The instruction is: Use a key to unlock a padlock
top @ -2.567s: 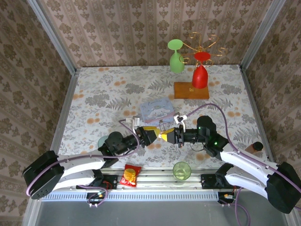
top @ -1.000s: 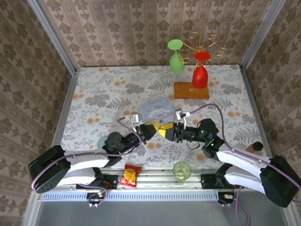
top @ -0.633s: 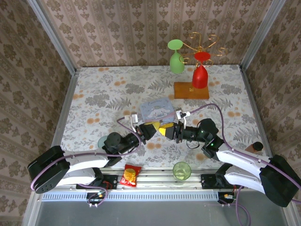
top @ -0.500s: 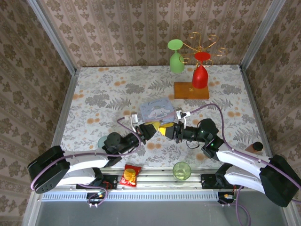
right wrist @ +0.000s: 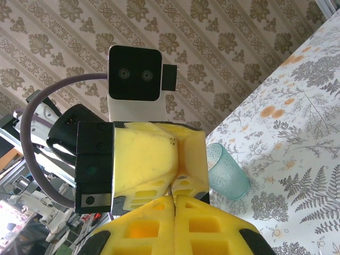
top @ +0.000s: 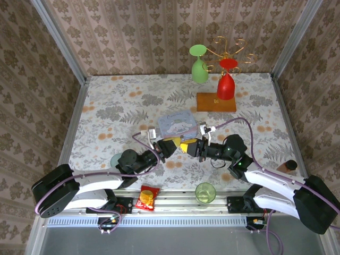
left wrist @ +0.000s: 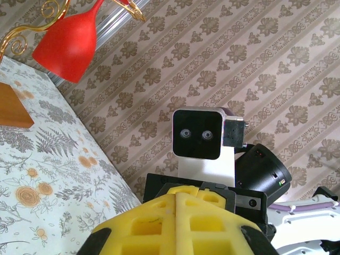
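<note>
Just at 6 o'clock of the pale blue tin (top: 178, 123), the left claw (top: 172, 145) from 9 o'clock and the right claw (top: 186, 146) from 3 o'clock meet tip to tip. Both are closed, probably to bring key and padlock together. The padlock, presumably pinched there, is too small to make out.

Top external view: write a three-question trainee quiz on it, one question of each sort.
1. True or false: the pale blue tin lies beyond the left end effector and the right end effector, away from the arm bases.
2. Which stands at the near edge between the arm bases? A: green cup. B: red glass. C: wooden block.
3. What colour are both end effectors' fingers?
Key: 1 true; 2 A; 3 yellow.
</note>
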